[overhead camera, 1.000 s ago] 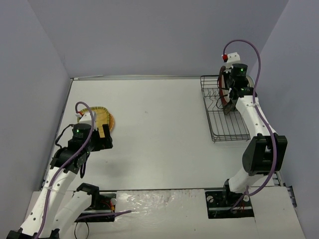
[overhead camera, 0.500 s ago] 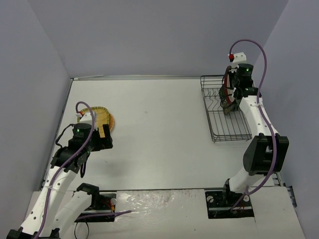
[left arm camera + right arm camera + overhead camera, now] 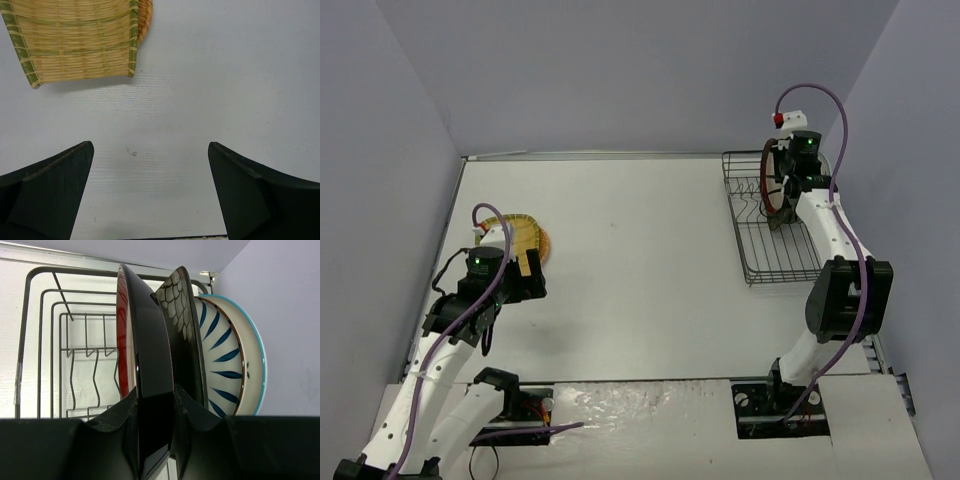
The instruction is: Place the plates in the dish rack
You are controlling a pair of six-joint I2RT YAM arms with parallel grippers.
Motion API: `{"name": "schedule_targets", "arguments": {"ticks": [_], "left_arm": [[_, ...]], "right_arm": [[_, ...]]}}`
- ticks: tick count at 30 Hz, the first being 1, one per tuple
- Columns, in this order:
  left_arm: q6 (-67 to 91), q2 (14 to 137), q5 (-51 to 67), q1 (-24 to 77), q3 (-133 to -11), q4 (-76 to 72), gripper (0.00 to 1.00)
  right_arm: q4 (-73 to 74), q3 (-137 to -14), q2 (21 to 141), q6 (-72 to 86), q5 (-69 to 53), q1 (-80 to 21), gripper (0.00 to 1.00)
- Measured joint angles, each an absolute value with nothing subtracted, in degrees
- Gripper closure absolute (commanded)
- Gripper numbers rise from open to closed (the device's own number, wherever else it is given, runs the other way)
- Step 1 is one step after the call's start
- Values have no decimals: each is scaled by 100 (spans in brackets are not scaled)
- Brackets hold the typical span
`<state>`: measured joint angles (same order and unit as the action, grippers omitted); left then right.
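The black wire dish rack (image 3: 778, 258) stands at the far right, and its wires also show in the right wrist view (image 3: 50, 340). My right gripper (image 3: 784, 196) is shut on the edge of the red-rimmed plate (image 3: 147, 355), holding it upright in the rack's far end. Behind it stand the black floral plate (image 3: 184, 335) and the striped plate (image 3: 227, 357). The watermelon plate is hidden. My left gripper (image 3: 150, 170) is open and empty above the table, just short of the yellow woven-look plate (image 3: 75, 40). That plate lies on the orange-brown plate (image 3: 145, 20).
The near half of the rack (image 3: 782, 265) holds no plates. The right wall is close behind the rack. The two stacked plates (image 3: 527, 236) lie near the table's left edge.
My right gripper has moved a little down into the rack with the red-rimmed plate, which stands more upright. The left arm has not moved.
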<state>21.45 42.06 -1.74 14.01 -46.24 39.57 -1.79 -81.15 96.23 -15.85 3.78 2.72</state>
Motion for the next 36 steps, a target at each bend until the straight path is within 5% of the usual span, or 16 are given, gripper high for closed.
{"name": "schedule_targets", "arguments": {"ticks": [12,16,18,22,31,36], "left_arm": [[2145,4234,-174,1372,-4624,3957,3],[2145,4265,-174,1369,-4624,3957,3],[2145,4265,-175,1366,-4624,3957,3],[2150,4265,-177,1343,-4624,3959,3],[2388,4487,-289,1314,-4652,3963,3],[2698,5203,-370,1145,-5143,3919,3]], "right_arm": [[-248,-7822,9898,-1334,79,402,96],[-340,-7819,9974,-1232,-27,416,72],[-382,-7819,9976,-1176,-73,433,52],[-467,-7821,9916,-1027,-197,447,33],[-295,-8044,8885,-460,-630,439,8],[-357,-8018,7885,205,-1150,345,5]]}}
